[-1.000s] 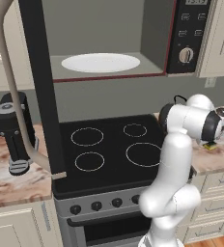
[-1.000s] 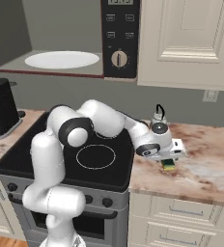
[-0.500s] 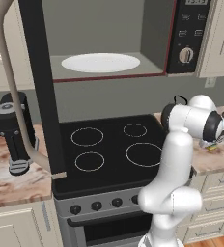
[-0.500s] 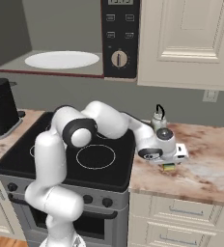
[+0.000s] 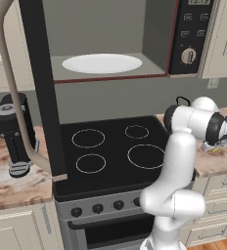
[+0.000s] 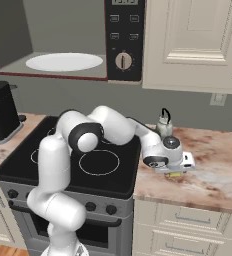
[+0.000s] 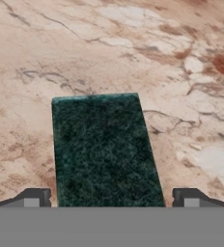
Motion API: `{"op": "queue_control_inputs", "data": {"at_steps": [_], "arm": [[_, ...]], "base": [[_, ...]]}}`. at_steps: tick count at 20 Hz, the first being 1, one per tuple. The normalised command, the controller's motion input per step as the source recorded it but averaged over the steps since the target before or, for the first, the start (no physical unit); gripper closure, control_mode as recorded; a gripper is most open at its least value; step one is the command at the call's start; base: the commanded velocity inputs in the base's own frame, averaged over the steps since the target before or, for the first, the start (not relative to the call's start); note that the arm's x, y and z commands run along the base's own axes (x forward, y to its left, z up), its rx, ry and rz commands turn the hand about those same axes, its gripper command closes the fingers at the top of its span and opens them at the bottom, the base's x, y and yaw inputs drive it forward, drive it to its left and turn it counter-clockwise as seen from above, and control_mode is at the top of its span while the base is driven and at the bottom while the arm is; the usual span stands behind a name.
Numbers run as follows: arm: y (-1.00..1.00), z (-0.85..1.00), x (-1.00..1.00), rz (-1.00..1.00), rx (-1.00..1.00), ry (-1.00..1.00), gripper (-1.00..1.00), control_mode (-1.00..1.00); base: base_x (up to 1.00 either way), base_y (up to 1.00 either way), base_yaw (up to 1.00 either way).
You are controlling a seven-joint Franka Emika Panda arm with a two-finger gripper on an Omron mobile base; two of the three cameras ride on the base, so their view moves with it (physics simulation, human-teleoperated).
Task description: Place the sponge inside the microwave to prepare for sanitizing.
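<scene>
Sponge [image 7: 104, 149] lies green side up on the marbled surface [image 7: 181, 72] right of the stove, ungrasped — end effector [image 7: 109, 198] hovers low over it, fingers spread wide. Microwave [image 5: 110, 39] door stands open — grasp, lift and placement remain.

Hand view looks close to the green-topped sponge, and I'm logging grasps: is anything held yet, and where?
Nothing held: the hand is open, fingertips either side of the green-topped yellow sponge on the marbled counter.
</scene>
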Motion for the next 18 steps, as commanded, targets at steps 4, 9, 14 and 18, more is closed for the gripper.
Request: {"op": "queue_control_inputs", "data": {"at_steps": [4,9,14,18], "arm": [[0.0,-0.06,0.0,0.0,0.0,0.0,-1.0,-1.0],[0.0,-0.06,0.0,0.0,0.0,0.0,1.0,-1.0],[0.0,0.0,0.0,0.0,0.0,0.03,1.0,-1.0],[0.05,0.06,-0.05,0.0,-0.01,-0.01,1.0,-1.0]], "base": [[0.0,0.0,0.0],[0.0,0.0,0.0],[0.0,0.0,0.0],[0.0,0.0,0.0]]}}
